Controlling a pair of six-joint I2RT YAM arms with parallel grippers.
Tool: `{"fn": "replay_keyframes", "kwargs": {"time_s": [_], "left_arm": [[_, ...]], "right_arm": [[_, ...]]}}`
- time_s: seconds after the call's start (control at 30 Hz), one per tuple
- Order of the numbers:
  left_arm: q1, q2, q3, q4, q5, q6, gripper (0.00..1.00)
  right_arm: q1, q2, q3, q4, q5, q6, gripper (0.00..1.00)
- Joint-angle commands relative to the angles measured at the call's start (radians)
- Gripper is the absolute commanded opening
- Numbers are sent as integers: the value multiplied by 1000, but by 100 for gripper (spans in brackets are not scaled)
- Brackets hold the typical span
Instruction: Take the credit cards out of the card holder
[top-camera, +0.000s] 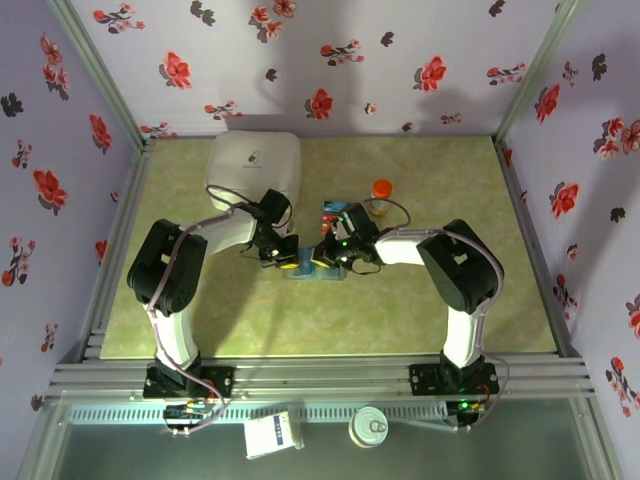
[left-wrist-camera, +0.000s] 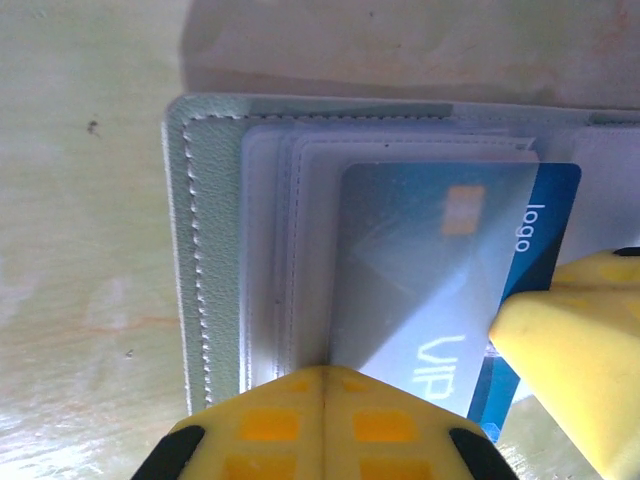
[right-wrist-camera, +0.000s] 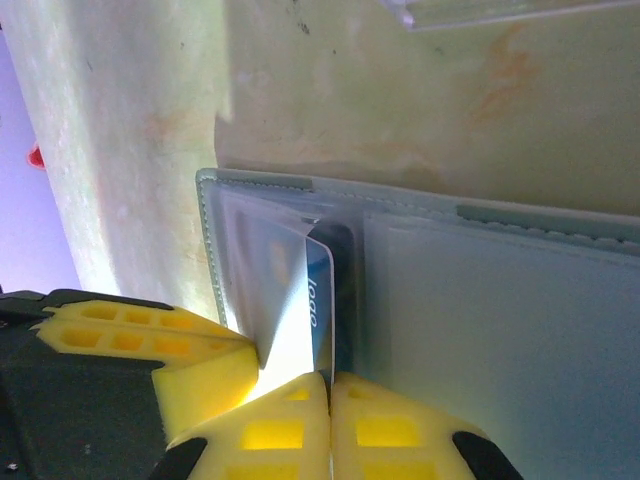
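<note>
The open card holder (left-wrist-camera: 215, 250), lying on the counter (top-camera: 450, 300) between the arms, is being pressed at its edge by the clenched left end effector (left-wrist-camera: 322, 385); a pinch cannot be confirmed. A blue card (right-wrist-camera: 320, 290), partly out of its clear sleeve, is being gripped by the closed right end effector (right-wrist-camera: 330, 390). Farther back, small red-blue pieces (top-camera: 328, 212), probably cards already removed, are lying near an orange-capped bottle (top-camera: 382, 190). The task is being judged as roughly midway.
</note>
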Motion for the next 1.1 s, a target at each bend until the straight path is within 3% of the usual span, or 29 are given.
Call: {"fn": "replay_keyframes", "kwargs": {"time_s": [0.0, 0.53, 1.07], "left_arm": [[-2, 11, -24, -18, -17, 13, 0], [-1, 4, -30, -17, -18, 9, 0], [-1, -84, -9, -14, 0, -10, 0]], "right_arm": [[-19, -29, -32, -55, 25, -12, 7], [-29, -70, -33, -122, 43, -51, 8], [-44, -198, 147, -591, 195, -365, 0]]}}
